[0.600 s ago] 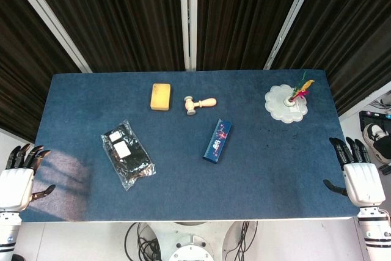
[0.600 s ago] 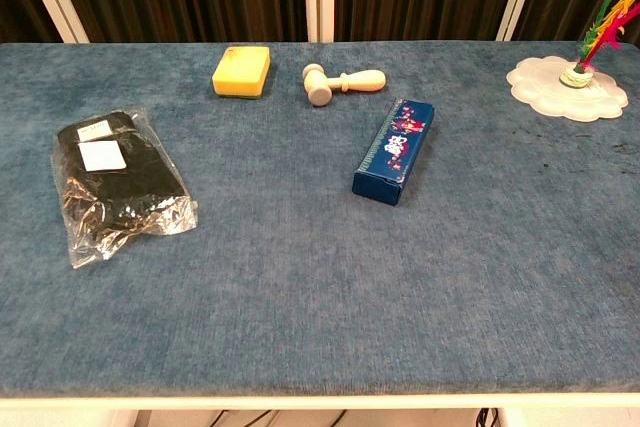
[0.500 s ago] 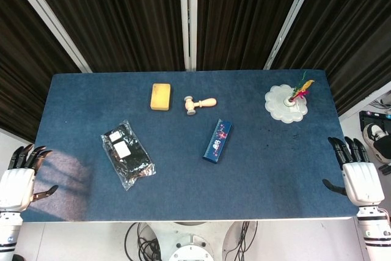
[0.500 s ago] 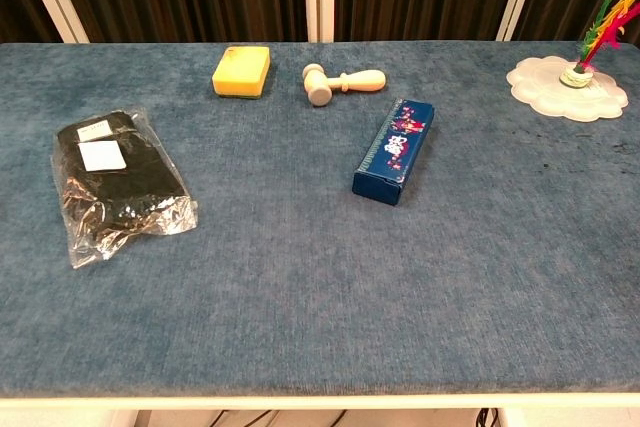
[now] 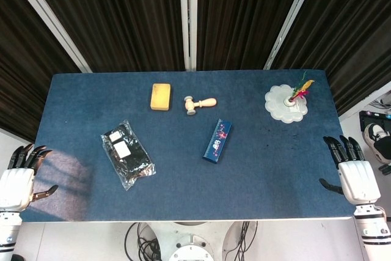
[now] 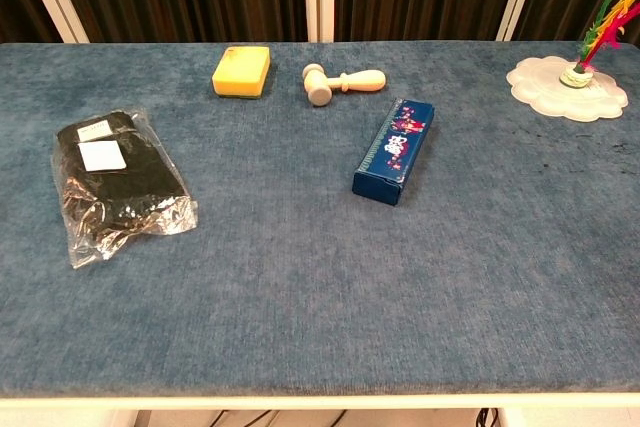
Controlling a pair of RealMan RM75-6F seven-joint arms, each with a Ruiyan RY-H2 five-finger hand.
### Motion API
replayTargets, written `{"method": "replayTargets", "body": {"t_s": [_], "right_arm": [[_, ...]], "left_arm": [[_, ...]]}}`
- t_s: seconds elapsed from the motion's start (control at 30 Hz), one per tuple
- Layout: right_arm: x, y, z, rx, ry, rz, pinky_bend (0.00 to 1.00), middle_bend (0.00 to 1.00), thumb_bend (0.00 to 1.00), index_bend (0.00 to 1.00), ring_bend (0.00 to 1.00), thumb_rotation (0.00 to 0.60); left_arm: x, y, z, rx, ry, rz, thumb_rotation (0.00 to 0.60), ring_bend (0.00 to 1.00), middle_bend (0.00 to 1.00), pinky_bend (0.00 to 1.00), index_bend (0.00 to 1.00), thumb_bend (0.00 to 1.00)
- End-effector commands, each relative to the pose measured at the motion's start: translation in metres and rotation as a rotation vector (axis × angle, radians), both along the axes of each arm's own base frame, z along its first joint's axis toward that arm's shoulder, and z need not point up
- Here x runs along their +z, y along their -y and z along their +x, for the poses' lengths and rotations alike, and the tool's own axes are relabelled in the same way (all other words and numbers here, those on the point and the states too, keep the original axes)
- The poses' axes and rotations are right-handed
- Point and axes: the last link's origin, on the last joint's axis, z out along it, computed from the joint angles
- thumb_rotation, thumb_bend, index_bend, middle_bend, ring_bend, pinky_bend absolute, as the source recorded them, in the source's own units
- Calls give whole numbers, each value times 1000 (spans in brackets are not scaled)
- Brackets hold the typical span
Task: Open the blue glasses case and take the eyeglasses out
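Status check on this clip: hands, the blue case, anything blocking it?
Left hand and right hand open, at the table's ends. Blue glasses case closed, untouched, mid-table. Wooden mallet nearby; approach unblocked.

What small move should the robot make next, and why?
Probably bring the right hand in over the table toward the blue glasses case. The case lies closed and untouched mid-table, and both hands, the left hand included, hang open and empty at the table's ends.

R hand shifted slightly inward over table edge; L hand stayed put.
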Motion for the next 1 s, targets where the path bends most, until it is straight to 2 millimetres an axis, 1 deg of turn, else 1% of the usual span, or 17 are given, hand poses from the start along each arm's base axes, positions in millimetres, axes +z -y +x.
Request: {"method": "replayTargets", "body": {"t_s": [0.03, 0.1, 0.2, 0.33, 0.43, 0.53, 0.63, 0.83, 1.0], "right_arm": [[-8, 11, 7, 32, 3, 37, 0, 120, 32, 0, 0, 600], [-16, 22, 13, 56, -2, 66, 0, 120, 44, 0, 0, 600], [-36, 46, 27, 96, 15, 125, 0, 119, 47, 0, 0, 600], [-72, 86, 49, 152, 33, 209, 0, 118, 47, 0, 0, 600], [-100, 108, 65, 186, 21, 254, 0, 118, 43, 0, 0, 600], [-125, 125, 80, 216, 17, 286, 0, 118, 41, 0, 0, 600], [-146, 138, 91, 238, -2, 312, 0, 118, 39, 0, 0, 600], [-182, 153, 112, 278, -35, 347, 0, 114, 32, 0, 0, 600], [-207, 159, 136, 328, -39, 366, 0, 106, 31, 0, 0, 600]], "left_arm": [[0, 0, 0, -3, -3, 3, 600, 16, 118, 0, 212, 68], [0, 0, 0, -6, -4, 5, 600, 16, 118, 0, 212, 68], [-1, -1, 0, -11, -4, 7, 600, 16, 118, 0, 212, 68], [-1, -1, 1, -18, -3, 11, 600, 16, 118, 0, 212, 68], [-2, -1, 1, -22, -2, 8, 600, 16, 119, 0, 212, 68], [-1, -1, 1, -19, -2, 14, 600, 16, 119, 0, 212, 68], [2, 0, 1, -16, -3, 21, 600, 16, 119, 0, 212, 68], [4, 1, -1, -13, -2, 29, 600, 16, 118, 0, 212, 68], [4, 1, -3, -14, 1, 36, 600, 16, 118, 0, 212, 68]]}}
